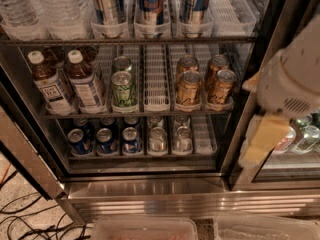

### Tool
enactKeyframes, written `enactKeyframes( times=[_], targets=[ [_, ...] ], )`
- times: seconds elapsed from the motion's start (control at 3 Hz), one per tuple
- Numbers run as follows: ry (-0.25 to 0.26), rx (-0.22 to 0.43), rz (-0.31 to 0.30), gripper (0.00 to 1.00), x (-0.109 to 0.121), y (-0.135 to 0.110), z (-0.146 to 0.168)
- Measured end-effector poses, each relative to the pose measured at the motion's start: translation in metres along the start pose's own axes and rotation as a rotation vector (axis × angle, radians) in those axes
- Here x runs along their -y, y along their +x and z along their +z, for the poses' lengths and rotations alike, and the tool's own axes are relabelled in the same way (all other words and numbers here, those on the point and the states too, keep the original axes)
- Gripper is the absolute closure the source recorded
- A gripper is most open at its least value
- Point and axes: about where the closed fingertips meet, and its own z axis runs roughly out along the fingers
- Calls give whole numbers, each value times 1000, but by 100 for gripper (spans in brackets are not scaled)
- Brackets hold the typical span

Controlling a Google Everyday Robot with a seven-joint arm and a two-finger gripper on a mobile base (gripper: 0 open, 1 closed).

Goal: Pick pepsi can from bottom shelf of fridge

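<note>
Three dark-blue pepsi cans point(106, 140) stand side by side at the left of the bottom shelf point(145, 160), in white lanes. Two plain silver cans point(158, 139) stand to their right. The fridge point(150, 194) has a steel base and a dark interior. My gripper point(264, 140) is a white and yellowish blurred shape at the right, in front of the fridge's right frame. It is level with the bottom shelf, well to the right of the pepsi cans and apart from them. It holds nothing that I can see.
The middle shelf holds two tea bottles point(50, 84), a green can point(123, 89) and gold cans point(189, 88). Tall cans and water bottles stand on the shelf above. Green cans point(302, 134) show behind glass at the right. Cables point(30, 219) lie on the floor, and clear bins point(145, 229) stand below.
</note>
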Motion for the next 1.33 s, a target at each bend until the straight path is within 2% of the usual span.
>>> enactKeyframes(
  times=[0.33, 0.67, 1.0, 1.33],
  targets=[
    [-47, 128, -14, 0, -45, -6, 51],
    [-122, 290, -15, 0, -94, -11, 121],
    [-152, 518, -8, 0, -104, -47, 182],
    [-77, 689, -41, 0, -90, -89, 217]
  ],
)
